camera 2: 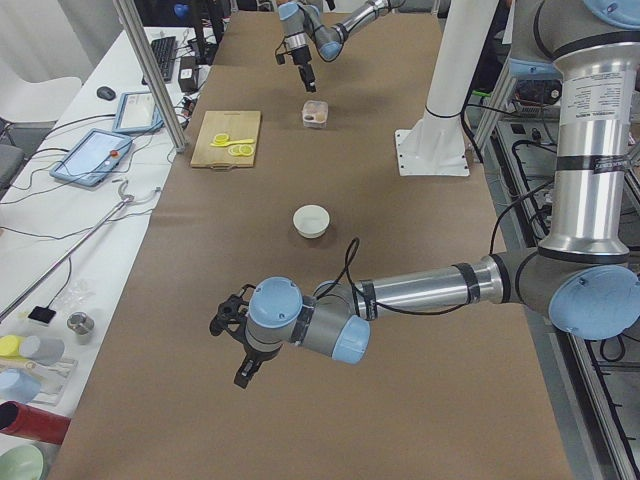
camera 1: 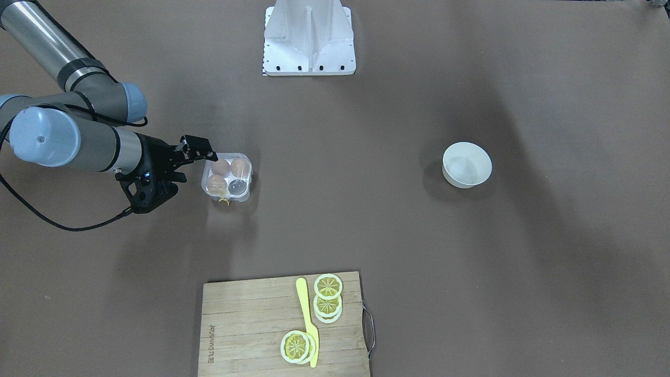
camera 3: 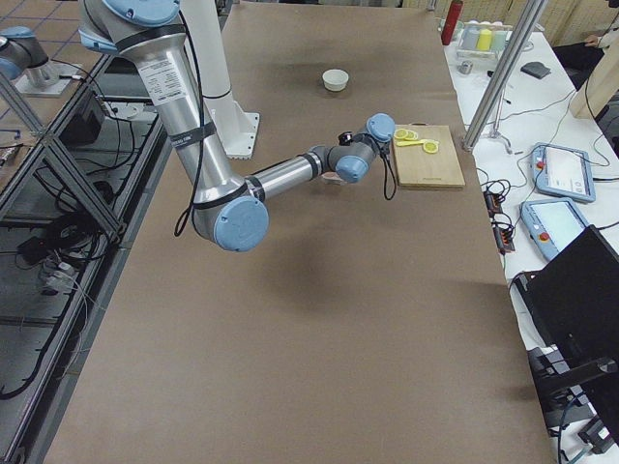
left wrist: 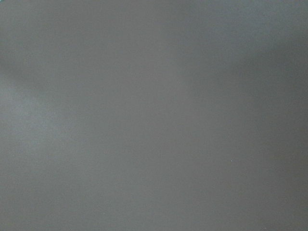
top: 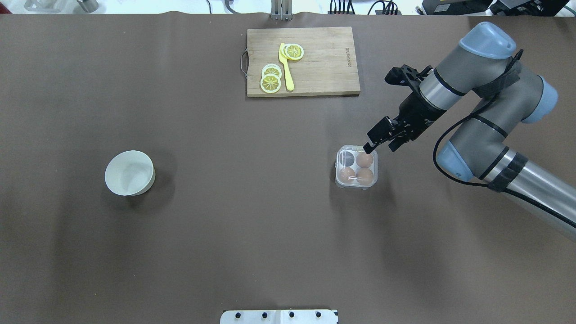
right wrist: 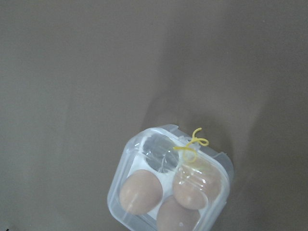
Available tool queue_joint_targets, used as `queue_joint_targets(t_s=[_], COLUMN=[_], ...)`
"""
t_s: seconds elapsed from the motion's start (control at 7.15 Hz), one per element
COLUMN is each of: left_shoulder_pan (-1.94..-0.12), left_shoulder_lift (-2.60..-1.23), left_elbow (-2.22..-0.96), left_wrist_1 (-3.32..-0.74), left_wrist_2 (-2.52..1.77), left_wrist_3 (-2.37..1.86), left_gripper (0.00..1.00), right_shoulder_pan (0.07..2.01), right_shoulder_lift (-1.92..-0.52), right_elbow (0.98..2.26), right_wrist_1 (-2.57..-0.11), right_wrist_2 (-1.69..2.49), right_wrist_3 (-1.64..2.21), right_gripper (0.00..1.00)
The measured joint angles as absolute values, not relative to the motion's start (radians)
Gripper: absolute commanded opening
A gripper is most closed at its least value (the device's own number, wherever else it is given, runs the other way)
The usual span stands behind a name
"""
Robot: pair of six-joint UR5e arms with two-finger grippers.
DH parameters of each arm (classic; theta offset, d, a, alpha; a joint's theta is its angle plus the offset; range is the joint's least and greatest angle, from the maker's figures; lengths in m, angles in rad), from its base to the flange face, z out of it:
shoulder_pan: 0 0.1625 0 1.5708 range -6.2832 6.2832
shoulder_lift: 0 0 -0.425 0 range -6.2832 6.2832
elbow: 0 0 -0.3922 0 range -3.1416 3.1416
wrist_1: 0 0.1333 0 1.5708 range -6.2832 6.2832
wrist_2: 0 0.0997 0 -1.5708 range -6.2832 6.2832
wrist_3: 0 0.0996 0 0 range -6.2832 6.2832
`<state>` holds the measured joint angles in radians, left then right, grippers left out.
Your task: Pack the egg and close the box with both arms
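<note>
Well left of the box point(top: 337, 171), the left end effector point(camera 2: 238, 360) hangs over bare surface point(top: 252, 216), probably kept clear of the work; I cannot tell whether it is clenched or released. The white bowl point(top: 129, 173) also stands well left of the box. The box holds three eggs point(top: 364, 159), with one cup bare. At its far right corner hovers the right end effector point(top: 380, 146), released and empty, likely there for the lid. The clear lid looks lowered, but whether it is latched is unclear.

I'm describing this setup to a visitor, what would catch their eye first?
The clear egg carton right of centre in the overhead view, holding three brown eggs with one cup empty, and the right gripper poised open at its far edge. Next, the white bowl on the left, and the citrus slices on the cutting board at the far side.
</note>
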<state>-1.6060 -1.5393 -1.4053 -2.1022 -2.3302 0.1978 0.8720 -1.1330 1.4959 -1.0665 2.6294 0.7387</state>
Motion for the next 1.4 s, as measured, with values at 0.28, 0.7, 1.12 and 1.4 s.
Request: queue_joint_targets(t_s=[0.28, 0.7, 1.12, 1.4], left_shoulder_pan=[-1.610, -1.613, -1.628, -1.638], left_shoulder_lift=[-1.536, -1.536, -1.535, -1.536], left_elbow=[-1.407, -1.408, -1.407, -1.406], left_wrist_1=[-2.102, -2.100, -2.085, -2.078], left_wrist_2=[-2.332, -2.332, -2.332, -2.345], left_wrist_3=[0.198, 0.198, 0.198, 0.198], left_gripper=[0.96, 0.97, 0.97, 0.97], right_shoulder_pan=[0.876, 0.908, 1.031, 1.137], right_shoulder_lift=[-1.128, -1.132, -1.147, -1.170], right_elbow=[1.501, 1.501, 1.496, 1.484], right_wrist_1=[-1.063, -1.061, -1.069, -1.072], right_wrist_2=[2.629, 2.629, 2.630, 2.626], right_wrist_3=[0.738, 0.739, 0.737, 0.728], right_gripper=[0.96, 0.99, 0.99, 0.99])
